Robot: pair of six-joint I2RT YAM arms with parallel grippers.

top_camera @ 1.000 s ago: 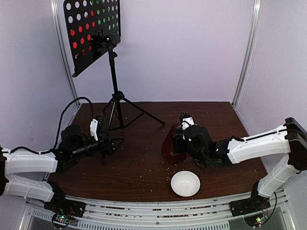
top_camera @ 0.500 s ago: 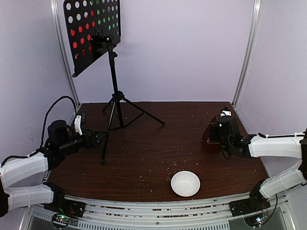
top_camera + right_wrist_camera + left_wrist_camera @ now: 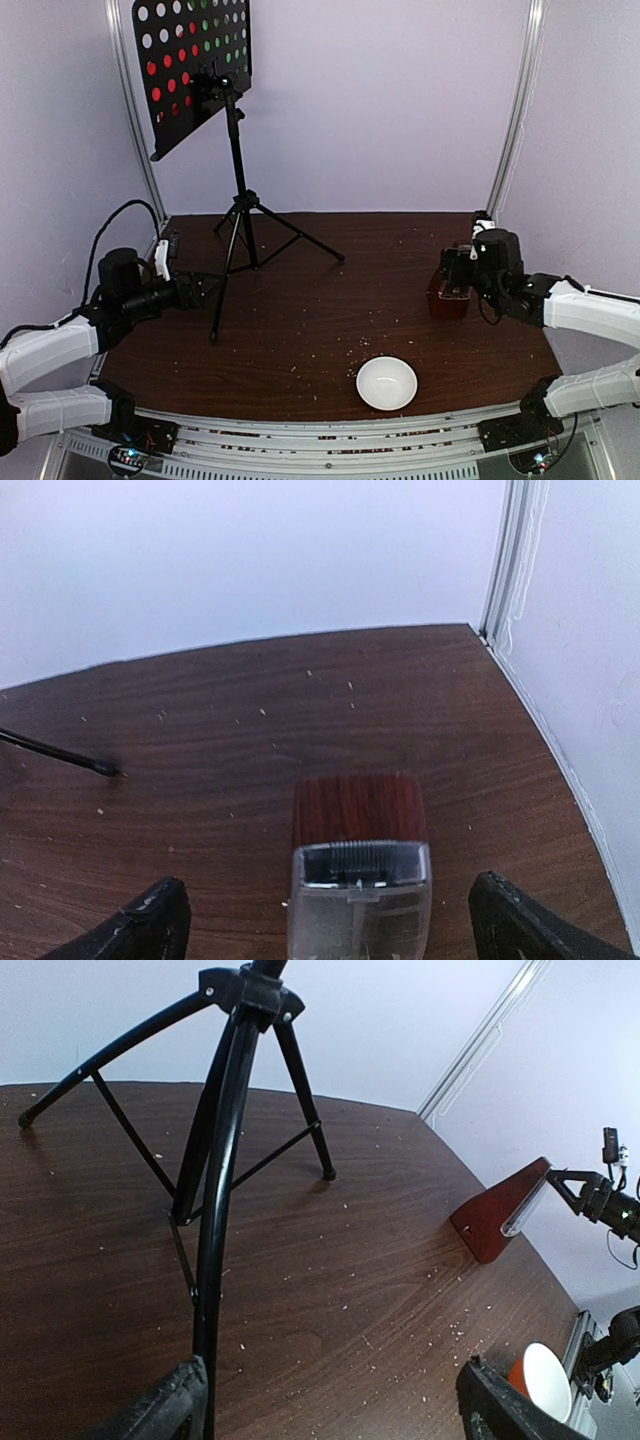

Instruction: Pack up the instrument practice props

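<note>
Both grippers stood wide open and held nothing, with every prop on the table (image 3: 300, 330).

The left gripper (image 3: 330, 1412) flanked the front leg of the black tripod music stand (image 3: 237, 150), which stood at the far left corner. The leg ran just beside one finger (image 3: 165, 1410). Red and green music sheets (image 3: 153, 68) showed through the stand's holes. A white bowl (image 3: 387, 382) sat by the near edge. Near the right edge, the right gripper (image 3: 340, 920) straddled the upright metronome (image 3: 360, 830) without touching it.
</note>
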